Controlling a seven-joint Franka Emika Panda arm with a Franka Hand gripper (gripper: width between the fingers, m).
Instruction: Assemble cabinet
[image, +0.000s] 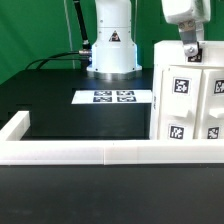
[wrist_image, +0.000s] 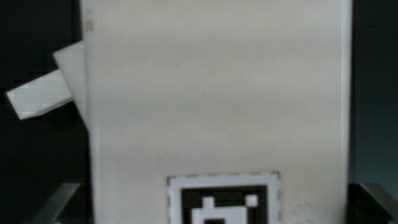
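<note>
The cabinet (image: 190, 100) is a tall white boxy body with several black-and-white markers, standing upright at the exterior view's right. My gripper (image: 190, 52) is at its top edge, reaching down from above. In the wrist view the cabinet's white face (wrist_image: 214, 90) fills the frame, with one marker (wrist_image: 222, 200) near my gripper (wrist_image: 217, 206). The dark fingers (wrist_image: 64, 200) lie against both sides of the body, shut on it. A small white piece (wrist_image: 36, 95) juts out from one side of the body.
The marker board (image: 115, 97) lies flat on the black table at the middle. The long low white border rail (image: 100, 152) runs across the front and up the exterior view's left. The robot base (image: 110, 45) and cables stand at the back.
</note>
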